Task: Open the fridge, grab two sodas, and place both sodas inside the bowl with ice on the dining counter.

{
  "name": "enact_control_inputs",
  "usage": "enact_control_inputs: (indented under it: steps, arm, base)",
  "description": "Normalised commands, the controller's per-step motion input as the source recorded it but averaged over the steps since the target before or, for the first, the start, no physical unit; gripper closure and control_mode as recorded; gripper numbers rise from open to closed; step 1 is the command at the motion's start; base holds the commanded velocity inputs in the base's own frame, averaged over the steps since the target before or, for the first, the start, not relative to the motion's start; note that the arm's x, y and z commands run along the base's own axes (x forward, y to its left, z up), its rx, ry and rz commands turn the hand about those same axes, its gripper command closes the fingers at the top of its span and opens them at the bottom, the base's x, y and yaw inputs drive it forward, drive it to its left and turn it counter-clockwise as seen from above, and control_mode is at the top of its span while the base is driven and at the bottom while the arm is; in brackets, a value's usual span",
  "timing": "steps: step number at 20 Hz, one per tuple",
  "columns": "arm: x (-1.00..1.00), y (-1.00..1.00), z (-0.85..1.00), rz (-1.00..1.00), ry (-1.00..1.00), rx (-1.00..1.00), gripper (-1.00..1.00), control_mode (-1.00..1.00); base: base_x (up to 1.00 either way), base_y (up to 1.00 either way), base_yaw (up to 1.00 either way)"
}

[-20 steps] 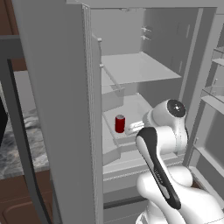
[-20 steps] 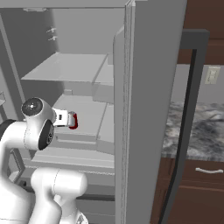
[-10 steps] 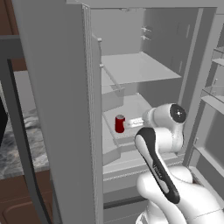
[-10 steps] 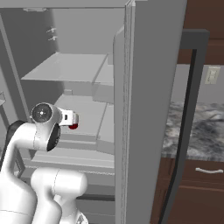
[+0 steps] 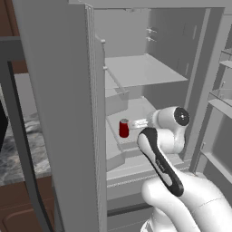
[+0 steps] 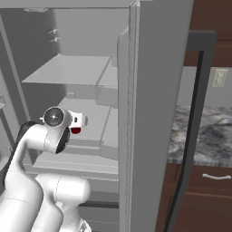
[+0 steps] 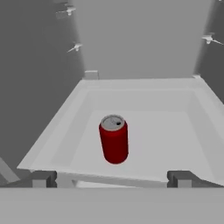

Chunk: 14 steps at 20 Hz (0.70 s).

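Note:
The fridge (image 5: 59,113) stands open, its grey door (image 6: 154,113) swung wide beside the arm. The red soda with a grey top (image 7: 114,139) stands upright on the middle shelf (image 7: 175,127). My gripper (image 7: 112,178) is open just in front of it, the fingertips (image 7: 43,178) spread wider than the can and short of touching it. From the base, the hand (image 5: 139,123) sits right beside the can (image 5: 123,128), and the hand (image 6: 78,120) half covers the can (image 6: 76,130). The purple soda, the bowl and the dining counter are out of view.
An upper shelf (image 5: 140,70) hangs above the can. Door bins (image 5: 222,99) line the other open door at the right. The dark bar handle (image 6: 190,136) and a marbled wall counter (image 6: 204,140) over brown cabinets lie beyond the door.
The hand has reached further into the fridge and closed in on the red soda. The can has not moved.

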Motion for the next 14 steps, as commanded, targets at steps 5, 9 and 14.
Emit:
enact_control_inputs:
  steps: [5,9,14]
  arm:
    - [0.2,0.0,0.0,0.0,0.0,0.0,-1.0,-1.0]
    - [0.17,0.0,-0.04,0.0,0.0,0.0,-1.0,-1.0]
    - [0.16,0.0,-0.16,0.0,0.0,0.0,-1.0,-1.0]
  base:
    - [0.0,0.0,0.0]
    - [0.0,0.0,0.0]
    - [0.0,0.0,0.0]
